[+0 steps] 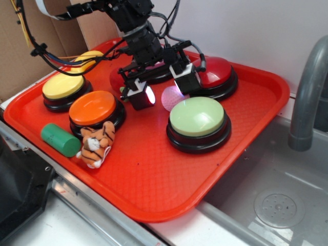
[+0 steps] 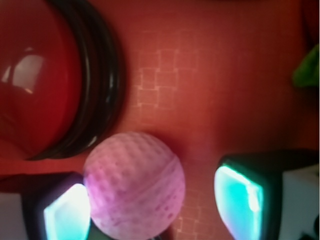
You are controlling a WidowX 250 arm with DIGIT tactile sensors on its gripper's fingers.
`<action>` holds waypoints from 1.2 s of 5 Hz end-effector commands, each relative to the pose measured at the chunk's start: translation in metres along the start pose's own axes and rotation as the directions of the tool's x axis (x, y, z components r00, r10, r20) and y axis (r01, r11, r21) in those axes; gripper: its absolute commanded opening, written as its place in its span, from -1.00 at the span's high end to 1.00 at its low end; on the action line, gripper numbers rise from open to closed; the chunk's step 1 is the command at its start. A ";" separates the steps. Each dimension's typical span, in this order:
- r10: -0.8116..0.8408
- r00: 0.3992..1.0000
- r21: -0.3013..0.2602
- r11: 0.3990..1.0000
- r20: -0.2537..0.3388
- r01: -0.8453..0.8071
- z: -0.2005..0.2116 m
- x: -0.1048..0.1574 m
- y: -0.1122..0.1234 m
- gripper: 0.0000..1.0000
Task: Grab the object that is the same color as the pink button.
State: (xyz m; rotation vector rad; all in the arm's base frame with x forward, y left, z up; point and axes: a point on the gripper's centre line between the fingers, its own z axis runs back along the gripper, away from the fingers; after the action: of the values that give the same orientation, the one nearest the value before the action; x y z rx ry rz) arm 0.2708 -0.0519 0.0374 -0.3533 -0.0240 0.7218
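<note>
The object, a small light-pink dimpled ball (image 1: 171, 98) (image 2: 134, 185), lies on the red tray (image 1: 154, 174) between the buttons. My gripper (image 1: 163, 89) (image 2: 152, 205) is lowered over it, open, with a glowing finger on each side. In the wrist view the ball rests against the left pad (image 2: 67, 212), and a gap of tray separates it from the right pad (image 2: 239, 197). The pink button (image 1: 160, 77) is almost wholly hidden behind the arm; only a sliver of its base shows.
A dark red button (image 1: 218, 72) (image 2: 35, 75) sits close behind the ball and a pale green button (image 1: 198, 119) just in front. Orange (image 1: 93, 108) and yellow (image 1: 62, 87) buttons, a green cylinder (image 1: 60, 138) and a tiger toy (image 1: 96, 144) lie left. A sink (image 1: 277, 205) is at right.
</note>
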 end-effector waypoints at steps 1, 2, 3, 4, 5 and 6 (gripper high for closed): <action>-0.038 0.998 -0.029 0.999 0.048 0.040 0.009 0.002 -0.010 0.61; -0.041 0.998 -0.035 0.998 0.045 0.042 0.006 0.001 -0.011 0.70; -0.063 0.997 -0.023 0.998 0.038 0.064 0.009 0.002 -0.011 0.79; -0.144 0.986 0.111 0.985 0.081 0.135 0.032 0.000 -0.013 0.94; -0.224 0.973 0.297 0.934 0.064 0.196 0.061 0.001 -0.005 0.95; -0.283 0.959 0.427 0.871 0.033 0.242 0.092 0.005 0.002 1.00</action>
State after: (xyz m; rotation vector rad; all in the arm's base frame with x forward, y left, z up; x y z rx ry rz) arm 0.2480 -0.0178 0.1000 0.1153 0.0693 0.4682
